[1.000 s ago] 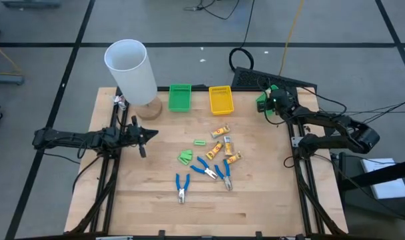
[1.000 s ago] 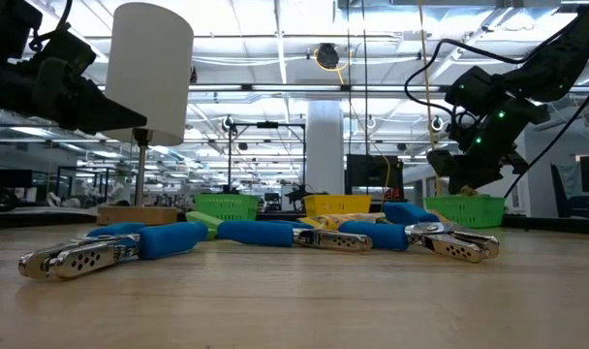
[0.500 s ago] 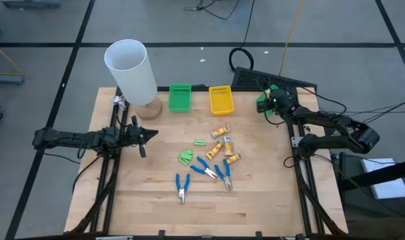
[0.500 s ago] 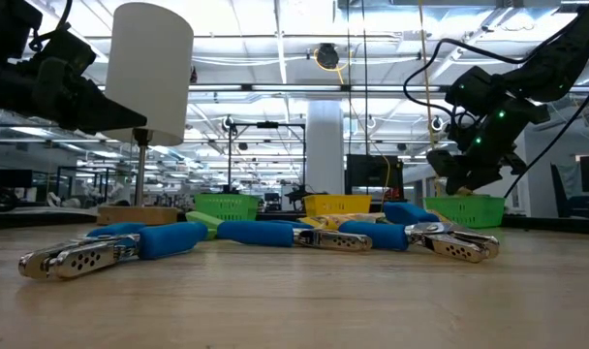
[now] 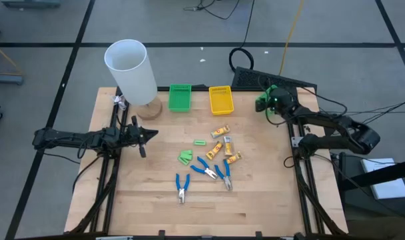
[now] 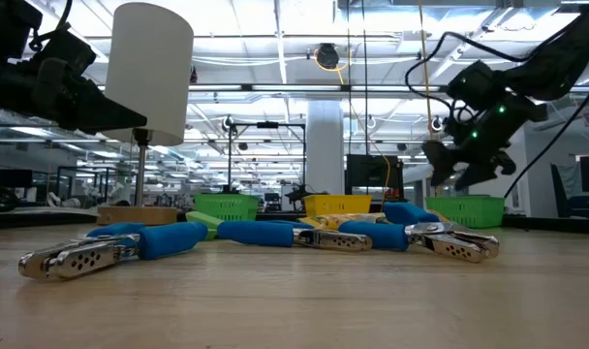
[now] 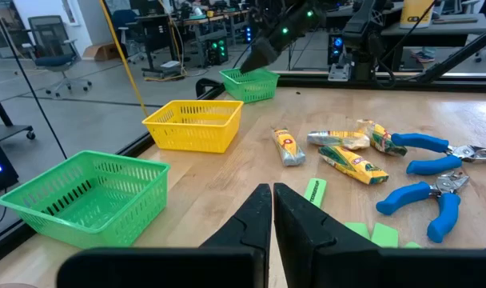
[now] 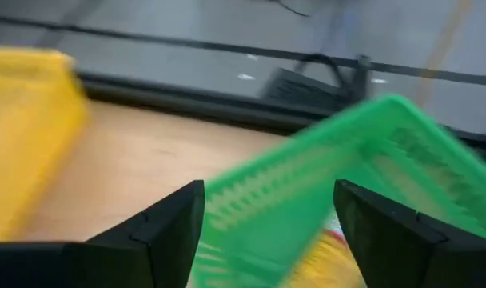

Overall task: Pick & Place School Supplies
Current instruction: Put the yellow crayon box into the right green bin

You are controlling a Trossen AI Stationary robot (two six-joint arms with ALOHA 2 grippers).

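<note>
A: Right gripper (image 5: 270,101)?
B: At the far right corner of the desk (image 5: 149,200), hovering over a small green bin (image 6: 464,209). The right wrist view shows the jaws part open. That bin (image 8: 339,192) fills the gap in that view, and a yellow packet shows at its lower edge.

A: Left gripper (image 5: 144,137)?
B: On the left side of the desk, arm stretched level, pointing toward the middle. In the left wrist view (image 7: 272,210) its jaws are pressed together, empty.

A: The school supplies?
B: Most loose in the middle of the desk. Yellow-orange sticks (image 5: 221,131) lie in a small scatter below the yellow bin (image 5: 220,99); the left wrist view shows them as wrapped packets (image 7: 352,162). A thin light-green piece (image 5: 200,143) sits just left of them, and a chunkier green piece (image 5: 185,157) lies nearer the front.

A: The blue tools?
B: Three pairs of blue-handled pliers. One (image 5: 182,187) lies alone toward the front; two more (image 5: 204,167) and (image 5: 224,176) lie close together just beside the lowest stick. In the low view their metal noses (image 6: 77,258) rest flat on the wood.

A: Bins and the rest?
B: A second green bin (image 5: 180,97) stands beside the yellow one along the far edge. A tall white cylinder (image 5: 130,71) stands on a round wooden base at the far left corner.
</note>
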